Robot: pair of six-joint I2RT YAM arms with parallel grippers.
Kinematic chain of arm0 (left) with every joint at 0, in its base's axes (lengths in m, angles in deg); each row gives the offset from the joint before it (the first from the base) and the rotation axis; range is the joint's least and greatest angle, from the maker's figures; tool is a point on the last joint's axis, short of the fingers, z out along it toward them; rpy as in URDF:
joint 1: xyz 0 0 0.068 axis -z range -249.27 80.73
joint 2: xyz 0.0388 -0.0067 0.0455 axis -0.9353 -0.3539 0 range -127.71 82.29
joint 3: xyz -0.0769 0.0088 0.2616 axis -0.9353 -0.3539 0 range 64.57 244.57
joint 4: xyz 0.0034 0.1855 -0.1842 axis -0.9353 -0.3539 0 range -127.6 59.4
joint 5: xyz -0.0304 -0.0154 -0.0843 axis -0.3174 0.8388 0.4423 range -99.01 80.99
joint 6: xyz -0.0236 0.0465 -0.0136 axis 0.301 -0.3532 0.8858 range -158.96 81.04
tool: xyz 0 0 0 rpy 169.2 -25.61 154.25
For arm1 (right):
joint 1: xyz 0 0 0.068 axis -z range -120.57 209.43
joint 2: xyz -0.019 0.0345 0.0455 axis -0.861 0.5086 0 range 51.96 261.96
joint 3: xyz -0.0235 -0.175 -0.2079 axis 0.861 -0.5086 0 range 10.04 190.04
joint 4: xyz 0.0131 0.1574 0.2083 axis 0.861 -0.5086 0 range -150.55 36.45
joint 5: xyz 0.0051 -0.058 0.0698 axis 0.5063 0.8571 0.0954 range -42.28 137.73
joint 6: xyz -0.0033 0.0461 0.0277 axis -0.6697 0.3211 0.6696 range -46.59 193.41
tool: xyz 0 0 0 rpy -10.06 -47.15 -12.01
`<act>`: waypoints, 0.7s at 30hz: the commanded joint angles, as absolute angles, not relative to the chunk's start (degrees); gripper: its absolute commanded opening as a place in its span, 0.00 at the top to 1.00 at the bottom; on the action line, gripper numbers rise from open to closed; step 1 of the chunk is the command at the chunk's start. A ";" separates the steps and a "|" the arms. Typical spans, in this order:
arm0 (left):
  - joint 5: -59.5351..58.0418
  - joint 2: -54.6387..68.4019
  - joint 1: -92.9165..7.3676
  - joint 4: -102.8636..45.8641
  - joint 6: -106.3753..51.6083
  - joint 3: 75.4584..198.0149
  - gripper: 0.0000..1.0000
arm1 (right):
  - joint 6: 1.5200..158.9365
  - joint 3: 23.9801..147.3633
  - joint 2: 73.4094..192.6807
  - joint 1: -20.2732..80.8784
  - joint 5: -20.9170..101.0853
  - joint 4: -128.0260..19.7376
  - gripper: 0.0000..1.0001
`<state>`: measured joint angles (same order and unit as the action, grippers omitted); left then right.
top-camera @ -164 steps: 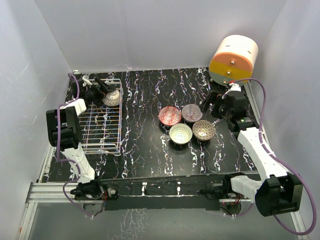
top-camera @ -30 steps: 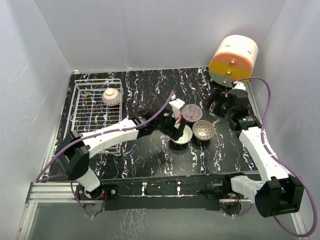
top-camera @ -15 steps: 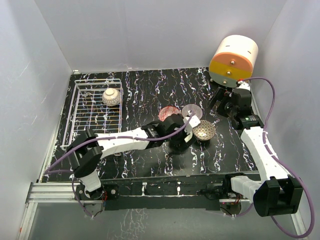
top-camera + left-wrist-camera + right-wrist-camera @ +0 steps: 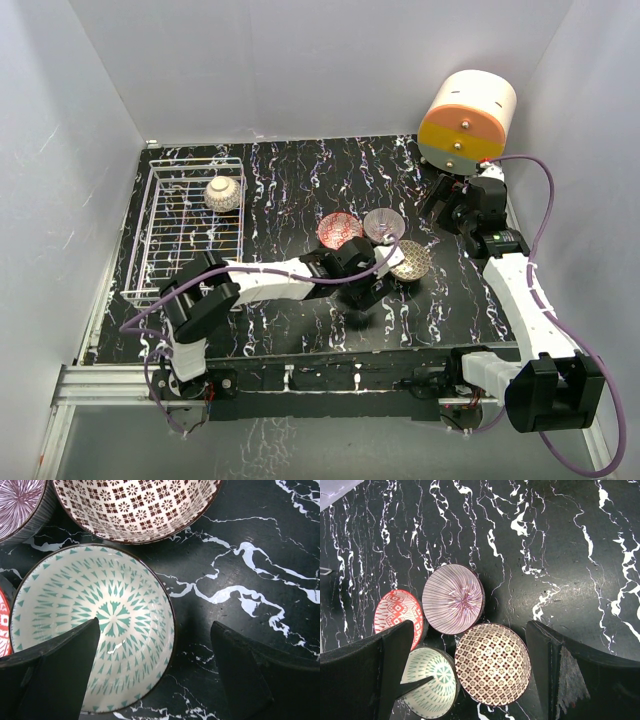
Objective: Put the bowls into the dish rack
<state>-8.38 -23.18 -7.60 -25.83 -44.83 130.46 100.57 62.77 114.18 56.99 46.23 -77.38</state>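
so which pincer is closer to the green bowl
Left. The left pincer straddles the rim of the green bowl, one finger over its inside and one outside. The right pincer is well off to the right, beyond the brown bowl.

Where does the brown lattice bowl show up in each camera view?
Top external: the brown lattice bowl sits right of centre, nearest the right arm.
Left wrist: at the top edge, left of centre, cut off by the frame.
Right wrist: bottom centre.
Shared landmark: the purple striped bowl, right beside it in all three.
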 commanded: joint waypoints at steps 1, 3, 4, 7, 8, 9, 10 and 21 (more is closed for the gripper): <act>-8.15 -25.76 -7.57 -24.43 -46.59 133.18 0.11 | 100.53 63.31 113.23 57.45 45.88 -74.39 0.02; -7.39 -26.83 -7.58 -24.13 -46.55 133.51 0.14 | 100.65 63.26 113.22 57.57 45.97 -74.38 0.02; -7.27 -27.21 -7.58 -23.92 -46.42 133.55 0.14 | 100.72 63.20 113.21 57.56 45.91 -74.38 0.02; -7.86 -28.44 -7.57 -23.51 -46.41 133.72 0.16 | 100.86 62.73 113.22 57.55 45.82 -74.13 0.02; -8.34 -28.78 -7.56 -23.32 -46.49 133.74 0.16 | 100.88 62.59 113.22 57.58 45.83 -73.97 0.02; -8.92 -29.02 -7.57 -22.89 -46.51 133.61 0.17 | 100.92 62.53 113.20 57.58 45.82 -73.90 0.02; -9.45 -29.29 -7.57 -22.61 -46.65 133.55 0.18 | 100.92 62.43 113.17 57.56 45.82 -73.84 0.02; -10.81 -30.99 -7.57 -21.98 -46.35 133.91 0.59 | 101.01 62.03 113.22 57.58 46.47 -73.81 0.02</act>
